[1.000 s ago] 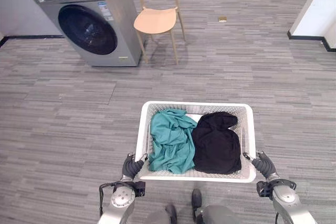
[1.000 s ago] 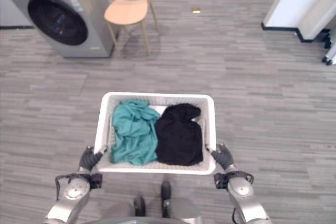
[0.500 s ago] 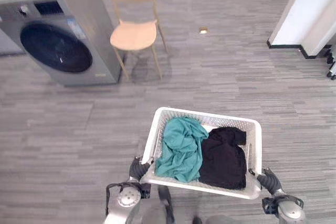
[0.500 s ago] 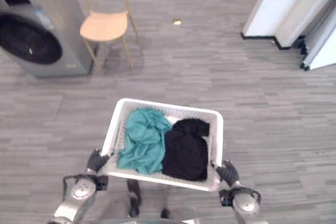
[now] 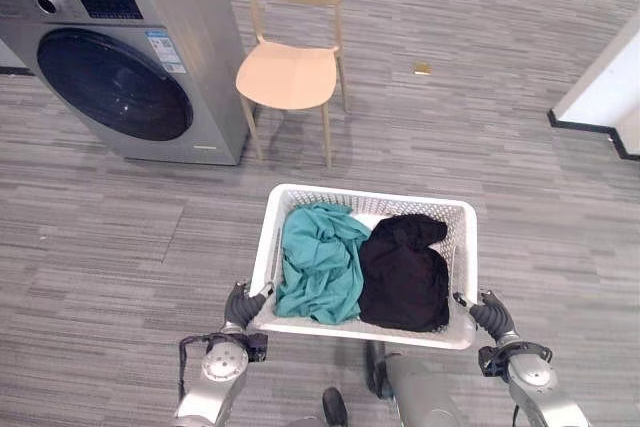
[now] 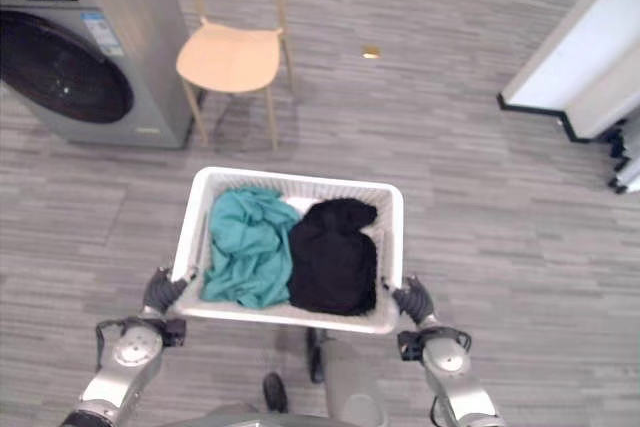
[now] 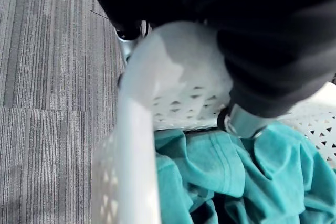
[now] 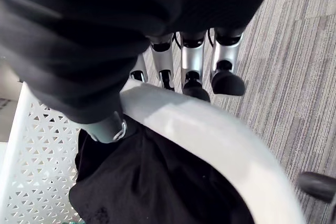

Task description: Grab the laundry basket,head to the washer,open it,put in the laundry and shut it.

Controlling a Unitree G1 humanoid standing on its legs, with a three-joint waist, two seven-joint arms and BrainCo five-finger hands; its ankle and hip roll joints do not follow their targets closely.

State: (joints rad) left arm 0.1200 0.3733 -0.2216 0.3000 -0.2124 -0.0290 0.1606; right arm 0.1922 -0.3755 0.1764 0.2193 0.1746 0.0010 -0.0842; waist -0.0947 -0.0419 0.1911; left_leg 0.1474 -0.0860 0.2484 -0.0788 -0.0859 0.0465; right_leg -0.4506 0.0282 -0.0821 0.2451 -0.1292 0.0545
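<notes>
White laundry basket (image 5: 463, 257) sitting lower centre of the frame, carrying teal garment (image 5: 318, 262) and black garment (image 5: 404, 272); left hand (image 5: 243, 304) and right hand (image 5: 484, 315) gripping its rim; washer (image 5: 125, 57) standing shut, upper left.

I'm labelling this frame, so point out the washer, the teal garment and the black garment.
washer (image 5: 150, 67): left eye view, on the dark round door glass.
teal garment (image 5: 318, 262): left eye view, middle of the crumpled cloth in the basket.
black garment (image 5: 404, 272): left eye view, middle of the bundle beside the teal one.
</notes>
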